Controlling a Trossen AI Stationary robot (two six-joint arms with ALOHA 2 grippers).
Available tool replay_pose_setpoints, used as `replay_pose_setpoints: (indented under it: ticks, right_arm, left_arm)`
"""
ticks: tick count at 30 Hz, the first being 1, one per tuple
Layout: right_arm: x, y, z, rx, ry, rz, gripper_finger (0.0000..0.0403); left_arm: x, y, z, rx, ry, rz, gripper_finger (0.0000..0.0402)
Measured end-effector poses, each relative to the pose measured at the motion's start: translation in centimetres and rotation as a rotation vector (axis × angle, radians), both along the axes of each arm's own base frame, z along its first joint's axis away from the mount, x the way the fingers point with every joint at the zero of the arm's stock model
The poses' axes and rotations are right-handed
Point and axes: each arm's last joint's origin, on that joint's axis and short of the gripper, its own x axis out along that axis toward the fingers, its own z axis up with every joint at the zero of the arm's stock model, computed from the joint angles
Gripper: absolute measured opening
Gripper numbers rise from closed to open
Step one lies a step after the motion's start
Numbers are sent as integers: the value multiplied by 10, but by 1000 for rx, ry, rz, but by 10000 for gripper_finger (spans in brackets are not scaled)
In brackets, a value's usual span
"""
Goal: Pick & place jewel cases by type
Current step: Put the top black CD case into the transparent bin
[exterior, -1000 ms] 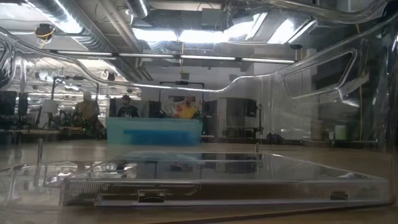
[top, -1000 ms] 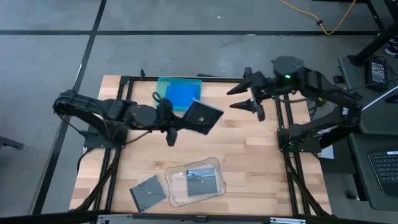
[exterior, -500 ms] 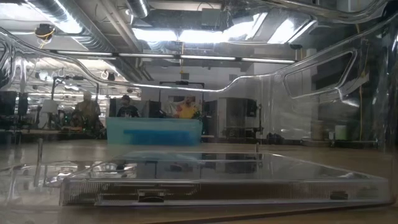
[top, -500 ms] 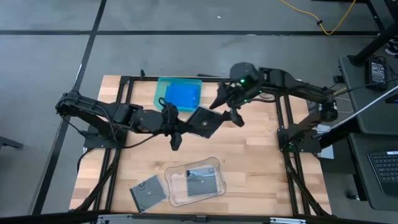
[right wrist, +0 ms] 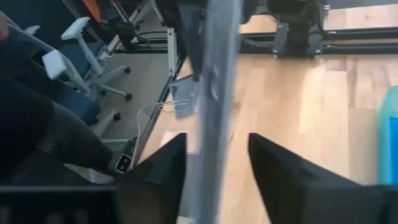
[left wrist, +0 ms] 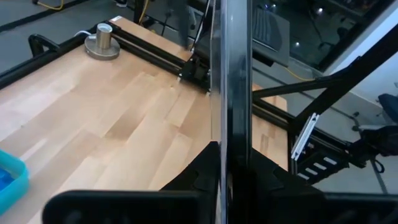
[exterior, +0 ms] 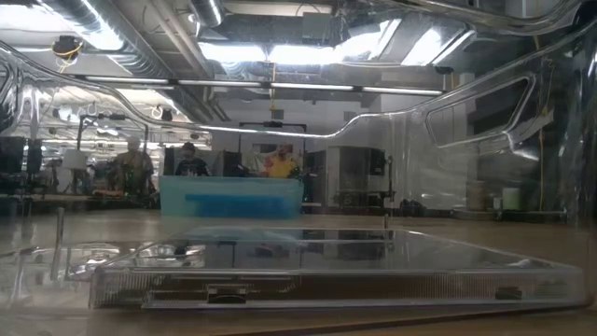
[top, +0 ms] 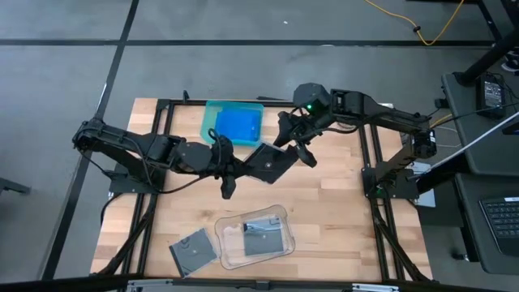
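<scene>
We're right at the handover: our left hand (top: 235,166) is clamped on the edge of a dark jewel case (top: 268,161), holding it above the middle of the bench (top: 340,219). In the left wrist view that dark jewel case (left wrist: 231,93) stands edge-on between our fingers (left wrist: 205,171), pinched tight. Our right hand (top: 293,139) is at the case's far corner, fingers spread either side of it; in the right wrist view the pale edge of the case (right wrist: 214,81) runs through the gap with both fingers (right wrist: 280,168) standing clear of it, so this hand is open, not gripping.

Just behind the held case, at the far edge of the bench, sits the teal tray (top: 209,122) with a blue jewel case (top: 238,125) lying flat inside. Nearer the front, a clear tray (top: 276,212) holds another dark case (top: 261,238), and just beside it on the bare wood lies one more dark case (top: 193,247).

Low down, we look through the clear tray (exterior: 485,112) at the teal tray (exterior: 231,197) across the bench.
</scene>
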Motion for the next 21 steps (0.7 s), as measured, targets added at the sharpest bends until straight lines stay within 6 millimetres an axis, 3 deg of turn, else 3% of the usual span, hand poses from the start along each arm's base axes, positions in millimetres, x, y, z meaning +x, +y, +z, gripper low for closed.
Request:
replay_pose_setpoints:
  ticks: [8, 16, 21]
  right_arm:
    - [0, 0, 0, 10, -1, 10, 42]
    - [0, 0, 1, 4, -15, 11, 41]
    - [0, 0, 0, 6, -5, 11, 41]
  left_arm:
    - [-6, 3, 0, 0, 33, -41, 39]
    - [-16, 8, 9, 6, -3, -4, 40]
    - [-25, 9, 11, -8, 21, -76, 40]
